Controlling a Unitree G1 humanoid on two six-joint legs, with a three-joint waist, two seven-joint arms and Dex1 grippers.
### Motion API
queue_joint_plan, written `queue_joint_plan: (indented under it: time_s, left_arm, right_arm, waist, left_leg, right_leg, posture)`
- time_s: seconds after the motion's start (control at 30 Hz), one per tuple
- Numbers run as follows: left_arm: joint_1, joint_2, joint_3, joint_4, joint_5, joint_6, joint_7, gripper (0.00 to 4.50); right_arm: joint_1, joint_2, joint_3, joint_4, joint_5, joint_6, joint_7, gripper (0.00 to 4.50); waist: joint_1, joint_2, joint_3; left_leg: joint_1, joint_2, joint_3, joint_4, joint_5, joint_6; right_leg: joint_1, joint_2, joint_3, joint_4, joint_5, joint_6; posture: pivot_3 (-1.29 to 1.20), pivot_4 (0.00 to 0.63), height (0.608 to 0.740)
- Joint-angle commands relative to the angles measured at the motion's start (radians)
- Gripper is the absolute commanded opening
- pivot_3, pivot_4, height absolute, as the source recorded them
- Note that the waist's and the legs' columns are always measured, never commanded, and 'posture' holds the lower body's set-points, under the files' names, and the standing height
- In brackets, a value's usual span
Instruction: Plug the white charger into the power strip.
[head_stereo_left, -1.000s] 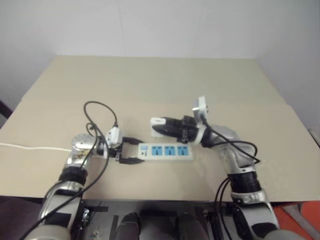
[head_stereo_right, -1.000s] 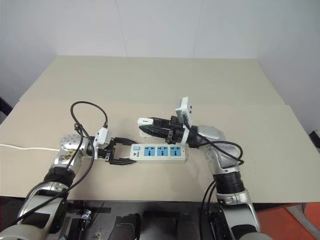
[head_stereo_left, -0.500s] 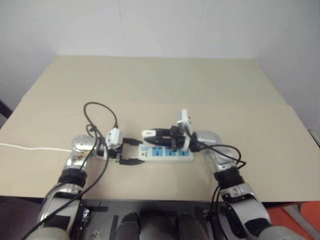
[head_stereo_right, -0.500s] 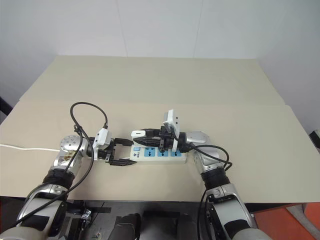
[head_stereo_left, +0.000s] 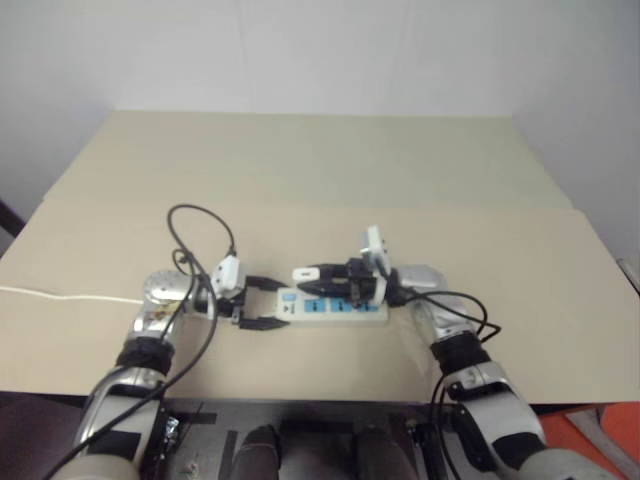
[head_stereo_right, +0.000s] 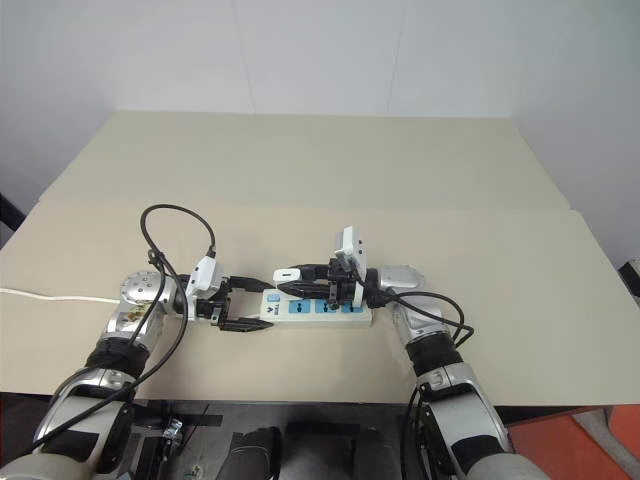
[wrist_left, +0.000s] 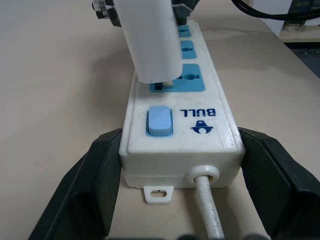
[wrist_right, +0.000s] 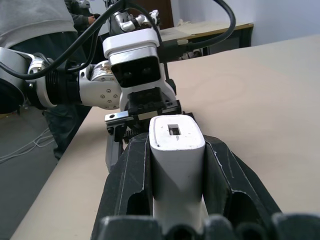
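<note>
Power strip (head_stereo_left: 335, 305): white bar with blue sockets, laid flat on the beige tabletop (head_stereo_left: 320, 180), lower centre of the head views; its switch end is clamped between the fingers of the left gripper (head_stereo_left: 262, 304), closed against both sides. White charger (head_stereo_left: 306, 273): gripped between the closed fingers of the right gripper (head_stereo_right: 284, 277), positioned over the socket nearest the switch (wrist_left: 160, 121); its base is seen at that socket's face in the left wrist view, depth of insertion not discernible.
</note>
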Motion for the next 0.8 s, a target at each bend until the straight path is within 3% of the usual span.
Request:
queue_joint_plan:
  time_s: [0.03,0.8]
  left_arm:
    - [0.009,0.008,-0.002,-0.025,-0.006,0.007,-0.003,3.22]
    - [0.015,0.021,0.000,-0.034,-0.005,0.012,-0.003,3.22]
  right_arm:
    - [-0.016,-0.018,-0.023,0.033,-0.002,-0.042,0.031,1.09]
    - [-0.025,-0.043,-0.005,0.267,-0.073,-0.239,0.091,1.09]
  waist:
    - [0.000,0.000,0.000]
    - [0.000,0.000,0.000]
  left_leg:
    - [0.000,0.000,0.000,0.000,0.000,0.000]
    - [0.001,0.000,0.000,0.000,0.000,0.000]
  right_leg:
    - [0.000,0.000,0.000,0.000,0.000,0.000]
    - [0.002,0.000,0.000,0.000,0.000,0.000]
  posture:
    - [0.00,0.150,0.740]
    - [0.00,0.150,0.740]
